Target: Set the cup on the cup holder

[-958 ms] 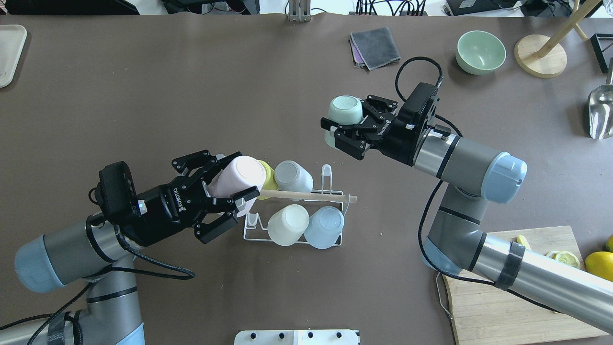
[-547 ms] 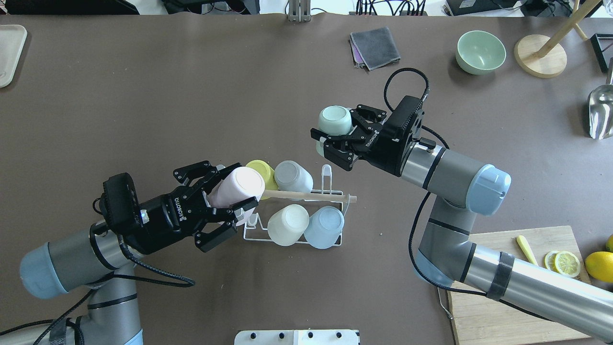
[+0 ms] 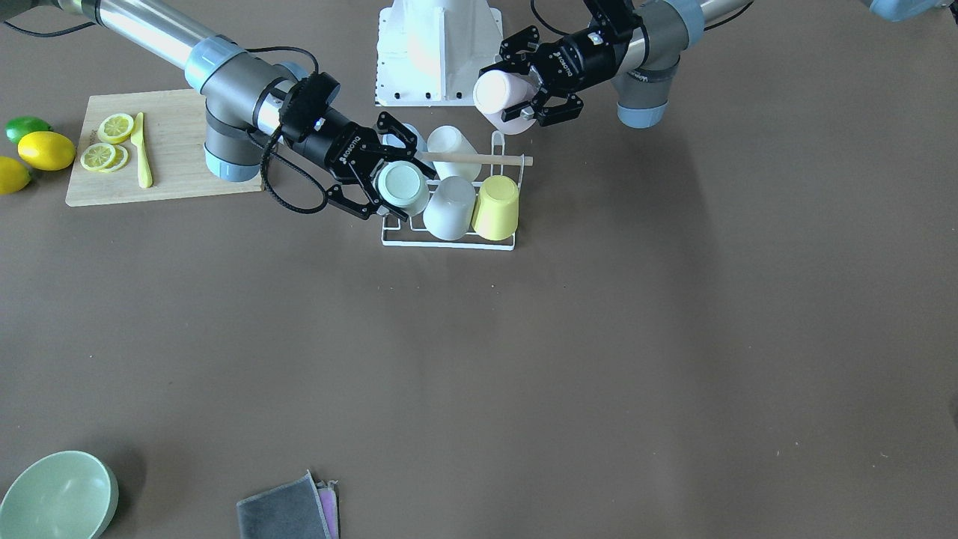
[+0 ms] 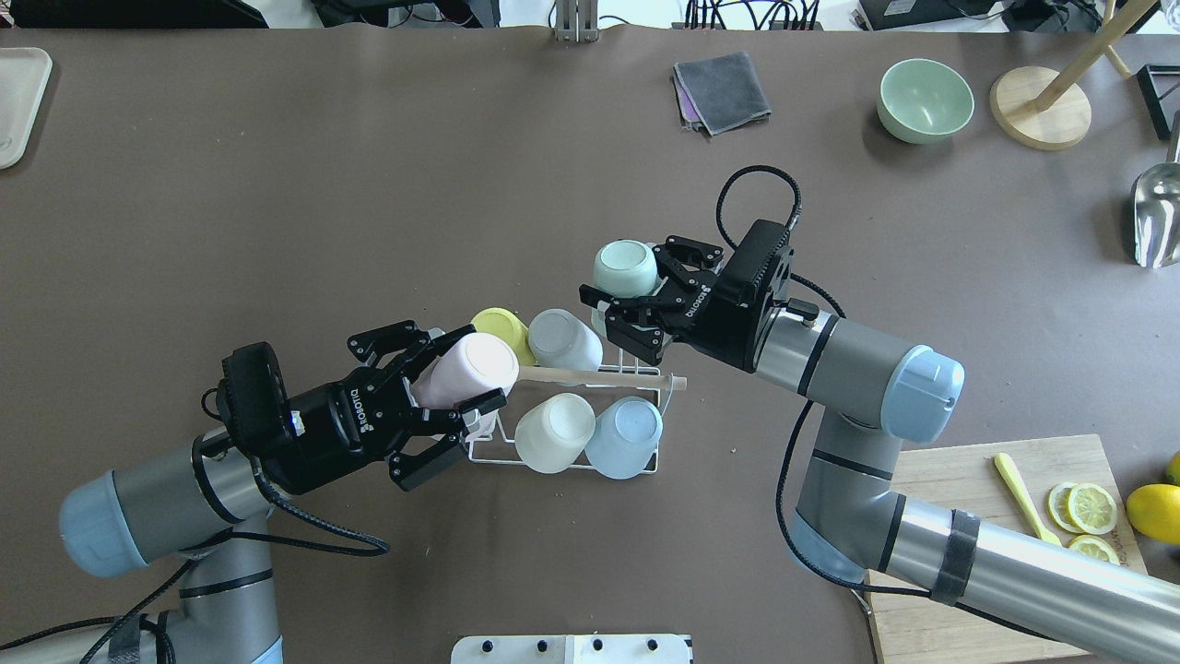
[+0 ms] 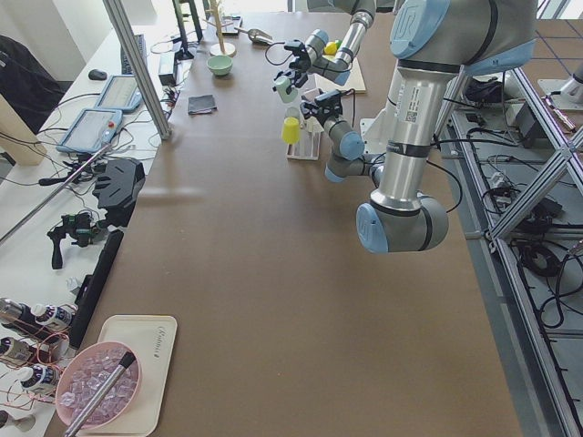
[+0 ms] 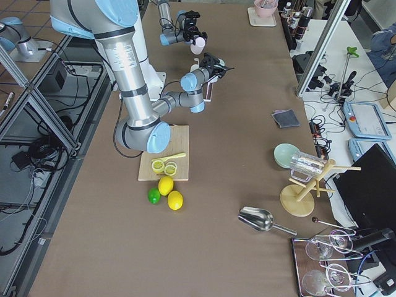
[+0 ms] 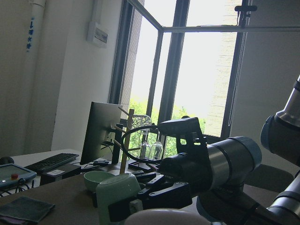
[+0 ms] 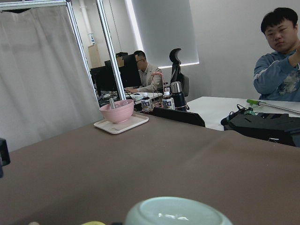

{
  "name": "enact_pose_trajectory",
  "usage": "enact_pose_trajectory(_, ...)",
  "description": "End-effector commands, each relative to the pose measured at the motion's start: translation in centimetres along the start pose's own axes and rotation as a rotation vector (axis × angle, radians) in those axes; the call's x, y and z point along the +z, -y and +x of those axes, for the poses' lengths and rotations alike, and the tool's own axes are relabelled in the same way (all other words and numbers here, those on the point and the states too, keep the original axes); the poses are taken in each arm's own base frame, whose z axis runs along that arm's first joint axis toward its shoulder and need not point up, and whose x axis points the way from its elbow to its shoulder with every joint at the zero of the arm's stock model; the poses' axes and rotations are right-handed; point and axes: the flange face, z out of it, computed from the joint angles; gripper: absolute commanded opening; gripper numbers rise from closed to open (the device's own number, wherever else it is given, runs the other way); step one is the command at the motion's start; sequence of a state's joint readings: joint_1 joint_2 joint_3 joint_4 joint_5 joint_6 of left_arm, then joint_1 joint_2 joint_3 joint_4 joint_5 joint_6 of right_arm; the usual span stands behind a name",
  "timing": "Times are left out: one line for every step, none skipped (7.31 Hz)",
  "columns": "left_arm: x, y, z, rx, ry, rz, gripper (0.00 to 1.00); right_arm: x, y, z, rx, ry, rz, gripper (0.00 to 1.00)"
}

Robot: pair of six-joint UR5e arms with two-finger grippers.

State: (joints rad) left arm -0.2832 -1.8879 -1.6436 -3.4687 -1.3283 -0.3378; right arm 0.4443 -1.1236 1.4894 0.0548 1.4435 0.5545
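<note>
The cup holder is a white wire rack with a wooden rod across its top. It holds a yellow cup, a grey-white cup, a cream cup and a light blue cup, all upside down. My left gripper is shut on a pink cup, tilted at the rack's left end. My right gripper is shut on a mint-green cup, bottom up, just beyond the rack's far right corner. In the front view the mint cup overlaps the rack.
A grey cloth, a green bowl and a wooden stand lie at the far right. A metal scoop is at the right edge. A cutting board with lemon slices is near right. A tray is far left.
My right gripper has carried the mint cup left and nearer, down toward the rack. My left gripper has lowered the pink cup slightly.
</note>
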Motion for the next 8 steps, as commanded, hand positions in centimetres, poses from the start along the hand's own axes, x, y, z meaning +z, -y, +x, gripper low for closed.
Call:
enact_pose_trajectory(0.2,-1.1,-0.2,0.0,0.004,-0.018,0.0,-0.1,-0.9,-1.0,0.008,0.017,-0.012,0.0)
enact_pose_trajectory(0.3,-1.4,-0.3,0.003,0.007,-0.022,0.0,-0.2,-1.1,-0.9,0.008,0.016,-0.015,0.0)
enact_pose_trajectory(0.9,-1.4,-0.1,0.0,0.004,-0.019,0.0,-0.2,-1.1,-0.9,0.008,0.016,-0.015,0.0)
enact_pose_trajectory(1.2,-1.5,-0.1,0.0,0.004,-0.018,0.0,-0.2,-1.1,-0.9,0.008,0.017,-0.014,0.0)
enact_pose_trajectory(1.4,-1.8,-0.1,0.002,0.008,-0.024,0.0,-0.3,-1.1,-0.9,0.01,0.017,-0.014,0.0)
enact_pose_trajectory(1.4,-2.3,-0.1,0.002,0.007,-0.032,0.0,-0.3,-1.1,-1.0,0.017,0.016,-0.012,0.99)
enact_pose_trajectory(1.3,-2.6,-0.2,0.002,0.009,-0.037,0.0,-0.1,-0.8,-1.0,0.018,0.016,-0.007,1.0)
enact_pose_trajectory(1.3,-2.8,-0.2,0.003,0.009,-0.041,0.0,-0.1,-0.9,-1.1,0.019,0.018,-0.007,1.0)
